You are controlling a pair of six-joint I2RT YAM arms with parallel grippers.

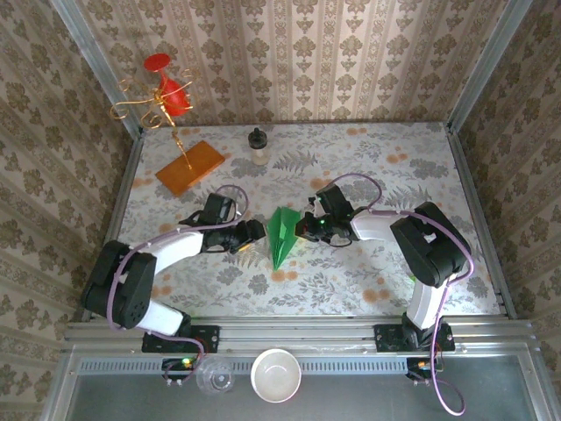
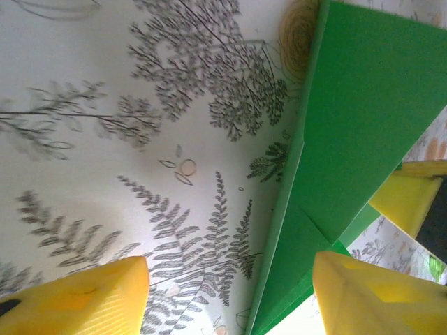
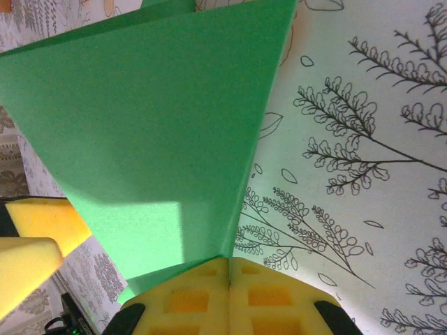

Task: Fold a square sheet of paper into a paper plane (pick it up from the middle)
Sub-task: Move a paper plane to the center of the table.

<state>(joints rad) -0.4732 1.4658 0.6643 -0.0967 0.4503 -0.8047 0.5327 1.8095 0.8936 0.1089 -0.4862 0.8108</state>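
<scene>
Bright green paper plane (image 1: 280,233), a matte sheet folded to a slim pointed dart with lengthwise creases, lies between the tips of the two grippers. The right gripper (image 3: 229,278) has its yellow foam pads (image 3: 188,300) pressed together on the plane's folded edge, pinching it. The left gripper (image 2: 229,271) stands partly spread, with fern-printed tabletop (image 2: 140,174) showing between its fingers and the plane's edge beside one finger.

one paper plane (image 1: 280,235) between two claws (left claw (image 1: 260,233), right claw (image 1: 301,228)); beyond the left claw one board (image 1: 190,167), one bottle (image 1: 258,146), one red stand (image 1: 162,92); on the near side of both, one bowl (image 1: 276,375), one glass (image 1: 215,375).
</scene>
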